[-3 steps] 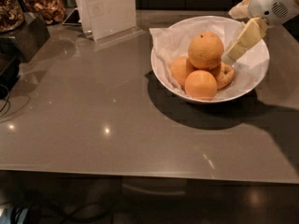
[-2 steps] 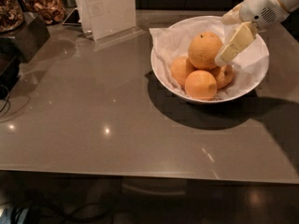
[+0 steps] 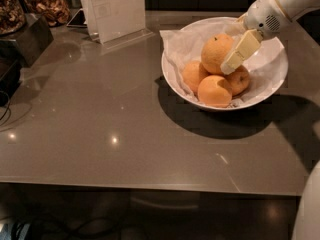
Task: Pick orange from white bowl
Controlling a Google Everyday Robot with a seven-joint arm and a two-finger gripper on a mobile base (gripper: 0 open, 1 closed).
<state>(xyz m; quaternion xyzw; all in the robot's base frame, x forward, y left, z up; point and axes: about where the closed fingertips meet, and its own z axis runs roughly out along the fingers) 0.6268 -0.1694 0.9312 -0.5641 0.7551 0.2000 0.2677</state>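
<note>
The white bowl point(image 3: 176, 86), lined with crinkled white paper, stands at the back right of the grey-brown table. The orange point(image 3: 213, 52), the largest and most yellowish fruit, sits on top of three smaller, deeper-orange fruits point(image 3: 214, 91). My gripper point(image 3: 236, 41) reaches in from the upper right and is open. Its near cream-coloured finger point(image 3: 241, 52) lies against the orange's right side and covers its edge. The other finger shows just behind the orange's upper right. The orange rests in the bowl.
A clear sign holder with a white sheet point(image 3: 114, 9) stands at the back, left of the bowl. Jars of dried food point(image 3: 46, 6), a dark box point(image 3: 22, 39) and a phone point(image 3: 77, 18) sit at the back left. The table's front edge point(image 3: 150, 185) runs across the bottom.
My gripper has moved left and down into the bowl, from its right rim to the orange's right side. The fruits and the bowl have not moved.
</note>
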